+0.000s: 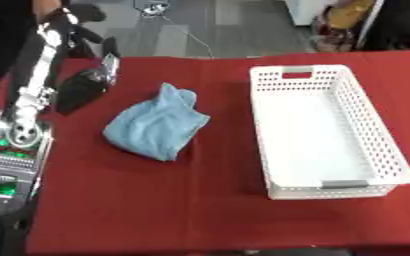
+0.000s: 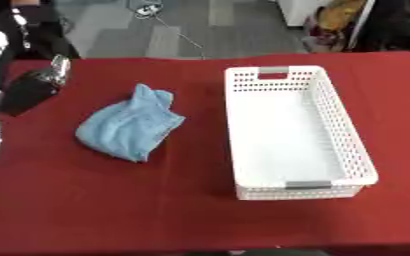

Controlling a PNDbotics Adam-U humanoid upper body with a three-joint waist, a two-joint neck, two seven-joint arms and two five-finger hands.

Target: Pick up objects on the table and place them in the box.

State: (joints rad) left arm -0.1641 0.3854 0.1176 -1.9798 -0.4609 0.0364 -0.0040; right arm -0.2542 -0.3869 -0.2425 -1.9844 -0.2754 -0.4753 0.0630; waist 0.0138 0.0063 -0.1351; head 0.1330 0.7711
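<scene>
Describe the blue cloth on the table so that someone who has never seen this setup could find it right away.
Start at the white perforated basket on the right half of the red table. Look to its left, across a strip of bare red, to the crumpled light blue cloth lying by itself. It is the only soft, blue thing there; the dark object farther left near the back edge is black and rigid.

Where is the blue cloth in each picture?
Left eye view: the blue cloth lies crumpled on the red table, left of the middle.
Right eye view: the same cloth sits further left in the picture.
Shared landmark: the white basket stands to the cloth's right in both views, apart from it and with nothing inside.
</scene>
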